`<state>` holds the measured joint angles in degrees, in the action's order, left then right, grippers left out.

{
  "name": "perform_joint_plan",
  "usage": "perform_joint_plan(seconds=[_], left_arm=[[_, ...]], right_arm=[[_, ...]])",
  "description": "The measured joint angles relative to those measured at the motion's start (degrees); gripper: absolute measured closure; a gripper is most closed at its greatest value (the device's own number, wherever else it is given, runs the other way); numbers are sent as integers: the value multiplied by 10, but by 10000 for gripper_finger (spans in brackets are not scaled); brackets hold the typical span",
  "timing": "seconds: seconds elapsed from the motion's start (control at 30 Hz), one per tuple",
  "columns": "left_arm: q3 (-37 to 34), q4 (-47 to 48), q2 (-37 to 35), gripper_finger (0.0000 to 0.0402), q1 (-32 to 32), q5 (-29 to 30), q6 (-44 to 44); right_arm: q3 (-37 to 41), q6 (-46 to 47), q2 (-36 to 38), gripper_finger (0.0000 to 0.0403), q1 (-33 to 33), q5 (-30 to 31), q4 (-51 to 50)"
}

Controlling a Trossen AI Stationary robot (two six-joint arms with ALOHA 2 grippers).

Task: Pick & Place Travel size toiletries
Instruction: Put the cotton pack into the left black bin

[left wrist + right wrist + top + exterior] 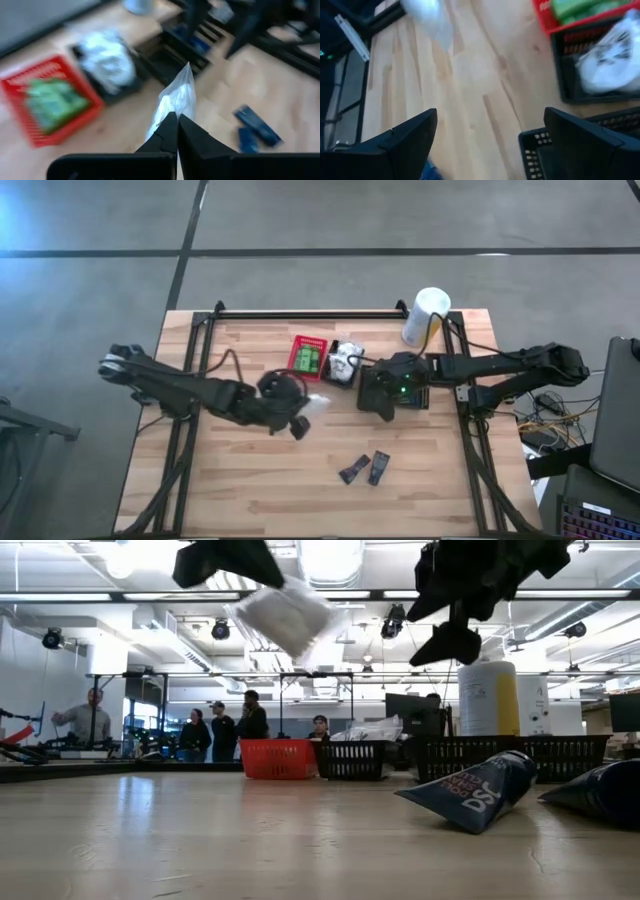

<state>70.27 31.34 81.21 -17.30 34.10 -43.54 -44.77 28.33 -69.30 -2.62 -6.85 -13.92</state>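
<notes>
My left gripper (177, 117) is shut on a white crinkly pouch (176, 97) and holds it high over the table's middle (316, 405); in the low view the pouch (285, 615) is in the air. Just beyond it stand a red basket (308, 355) with green packets and a black basket (345, 364) with white pouches. Over a second black basket (412, 394) at the right, my right gripper (490, 135) is open with nothing between its fingers. Two dark blue tapered tubes (365, 469) lie on the wood nearer the front edge. My left gripper pinches one end of the white pouch (169, 111) between its two fingertips. The fingers come slanting down from the table's left side. The pouch sticks out past the fingertips toward the baskets, lifted clear of the table.
A tall white-and-yellow canister (425, 315) stands at the far right corner. A black rail (310, 313) runs along the table's far edge. Bare wood lies at the front left (230, 480). People stand in the room behind the table (215, 730).
</notes>
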Motion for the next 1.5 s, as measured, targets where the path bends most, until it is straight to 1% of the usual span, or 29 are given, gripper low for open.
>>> perform_joint_plan(seconds=[0.1,0.17,0.23,0.3,0.5,0.63,0.77,0.83,0.9,1.03,1.13,1.27,1.43,1.5], left_arm=[[-11,10,-32,401,-7,71,-23],[-20,-10,-52,401,-10,118,-26],[-33,-52,-71,401,-10,153,-13],[-46,-106,-84,401,-10,178,17],[-69,-270,-100,401,-10,239,131],[-78,-394,-100,401,-8,271,223],[-79,-511,-95,401,-4,261,306],[-79,-548,-94,401,-2,232,327],[-79,-572,-94,401,2,201,330],[-79,-587,-94,401,8,161,322],[-79,-591,-94,401,12,142,312],[-79,-593,-94,401,16,135,304],[-79,-612,-94,401,31,91,293],[-79,-613,-94,401,37,82,286]], right_arm=[[0,-2,20,39,-2,20,-2],[0,-2,34,39,-3,32,0],[0,-3,45,39,-3,38,20],[0,-4,51,39,-3,38,55],[0,-7,50,39,-3,38,216],[0,0,43,39,-3,38,285],[0,8,27,39,-3,38,324],[0,15,13,39,-3,35,340],[0,17,-2,39,-3,24,370],[0,17,-23,39,0,17,456],[0,9,-28,39,0,17,496],[-4,-30,-28,39,0,17,507],[-18,-59,-37,39,0,17,500],[-23,-72,-43,39,0,17,498]])
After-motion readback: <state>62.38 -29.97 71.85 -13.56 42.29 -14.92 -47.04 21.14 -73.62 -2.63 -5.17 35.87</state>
